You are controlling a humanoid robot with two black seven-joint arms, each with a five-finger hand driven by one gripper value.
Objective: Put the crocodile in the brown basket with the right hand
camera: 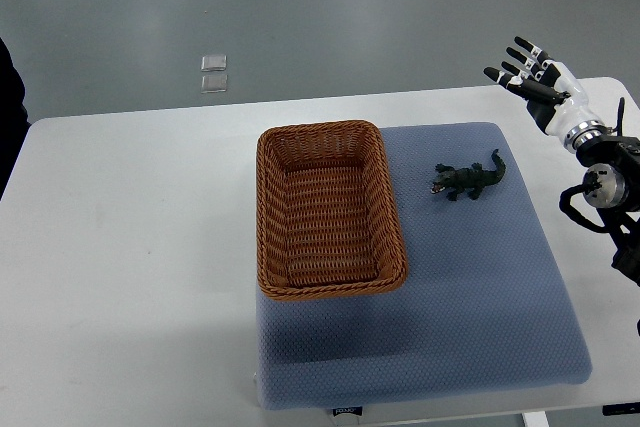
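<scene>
Brown wicker makes up the rectangular basket (322,130), which stands well to the left of the right hand (536,85) and lower in the picture, its long sides running away from the robot and its woven floor in plain sight. The right hand hangs above the far right corner of the white table (130,267), its arm coming in from the right edge. Its dark fingers (522,46) are spread wide and point up and to the left, holding nothing. The crocodile (468,180), a small dark green toy, lies below and to the left of the hand, clear of it, between the hand and the basket. It rests flat on the blue-grey mat (470,297), which also carries the basket. The toy's tail curves up toward the hand, while its open mouth faces the basket's right wall, near it but not touching. Farther left of the hand, beyond the table's far edge, two small clear squares (213,74) lie on the grey floor
</scene>
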